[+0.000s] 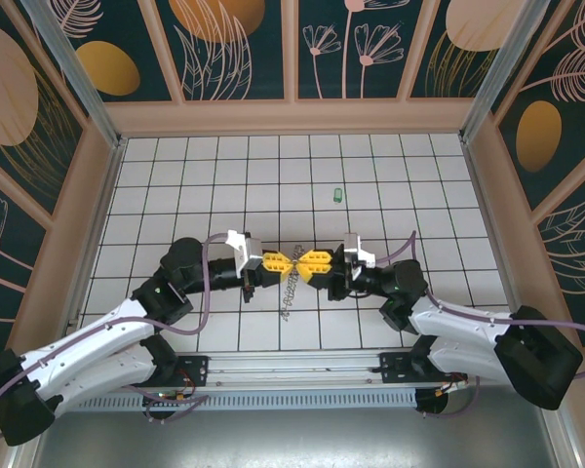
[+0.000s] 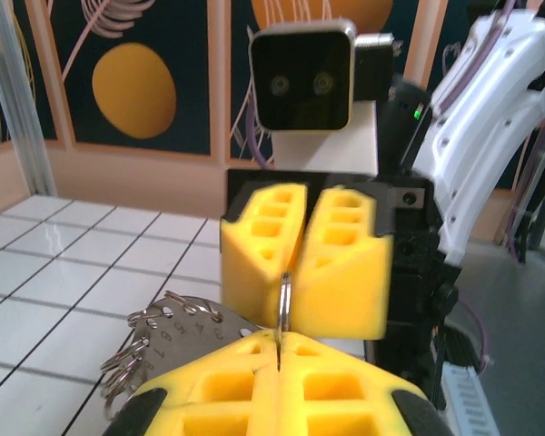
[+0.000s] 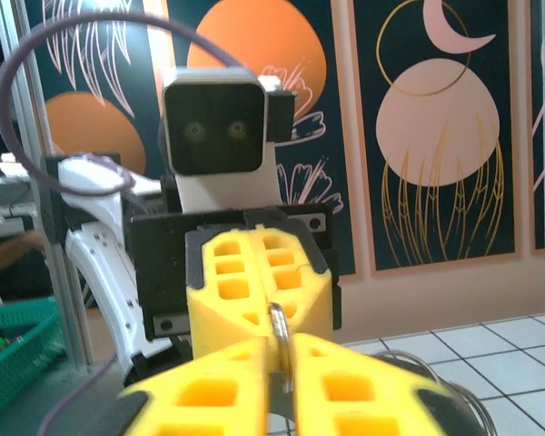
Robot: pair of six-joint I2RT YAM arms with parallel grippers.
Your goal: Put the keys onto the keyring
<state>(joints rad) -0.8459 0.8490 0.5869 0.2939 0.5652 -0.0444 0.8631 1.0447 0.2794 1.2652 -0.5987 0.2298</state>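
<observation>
Well, patterned walls (image 1: 234,49) surround tiled table (image 1: 175,185), green key (image 1: 338,195).

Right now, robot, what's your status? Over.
Left gripper shut on ring. Right gripper at same ring, grip unclear. Green key lies apart on far tiles, not on ring. Nothing between grippers and key.

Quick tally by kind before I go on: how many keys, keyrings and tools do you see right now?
Green key: 1
Keyring: 1
Tools: 0
Total: 2
</observation>
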